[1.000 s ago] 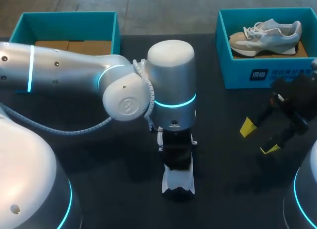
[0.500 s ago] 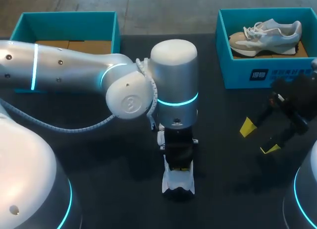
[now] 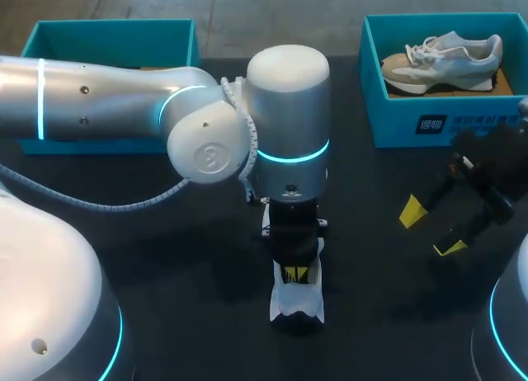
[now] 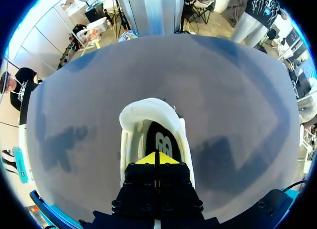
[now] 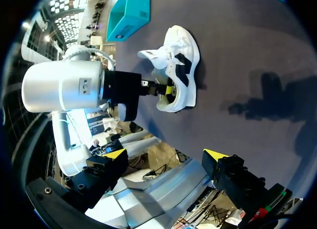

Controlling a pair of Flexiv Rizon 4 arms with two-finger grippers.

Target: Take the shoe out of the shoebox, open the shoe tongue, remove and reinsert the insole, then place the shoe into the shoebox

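Observation:
A white shoe [image 3: 297,303] stands on the dark table near its front middle, mostly under my left arm. My left gripper [image 3: 295,274] points down into the shoe's mouth, yellow tips pressed together and shut. In the left wrist view the tips [image 4: 157,158] sit just over the black insole [image 4: 161,139], with the white heel rim [image 4: 151,109] ahead of them. Whether anything thin is pinched cannot be told. The right wrist view shows the shoe [image 5: 182,65] from the side with the left gripper [image 5: 168,90] in it. My right gripper [image 3: 431,229] hangs open at the right, well apart from the shoe.
A teal shoebox [image 3: 396,121] at the back right holds a second, grey-and-beige shoe [image 3: 450,58]. Another teal box [image 3: 111,33] stands at the back left, partly behind my left arm. Bare dark table lies between the white shoe and the right gripper [image 5: 164,153].
My left arm has shifted slightly and the gripper has drawn back over the shoe, so its yellow tips now show above the shoe's mouth. The right arm has not moved.

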